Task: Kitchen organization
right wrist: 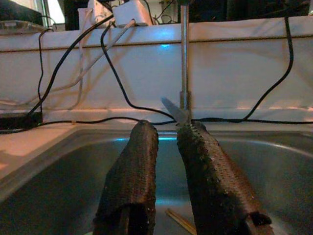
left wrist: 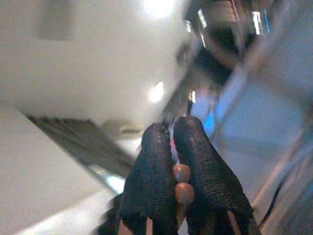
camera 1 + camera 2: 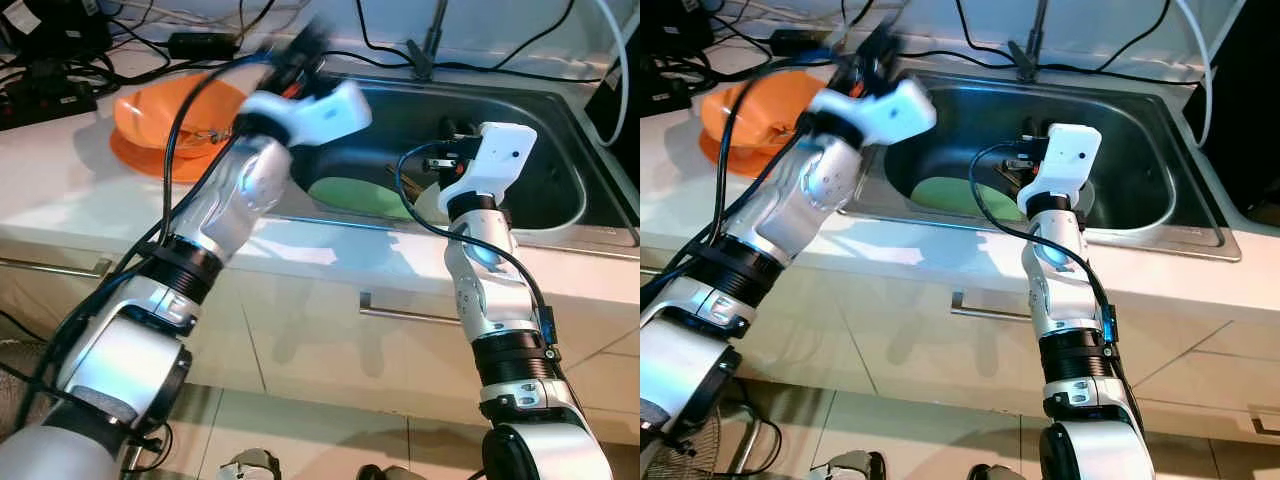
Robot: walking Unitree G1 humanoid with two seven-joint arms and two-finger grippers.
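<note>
White counter, steel sink (image 3: 1140, 190). Left gripper (image 2: 171, 142) blurred above the sink's rim, jaws pinched on something small, unidentifiable. Right gripper (image 1: 166, 142) over the basin, jaws narrowly apart, empty; chopsticks (image 1: 183, 221) beneath. Judgement: tilt the fingers down, lower, then close.

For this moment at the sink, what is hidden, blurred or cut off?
- Left gripper: motion-blurred in the eye views.
- Green plate in the sink: partly behind the right arm.
- Right gripper: its wrist housing hides it in the eye views.
- Orange cap: crossed by a cable.
</note>
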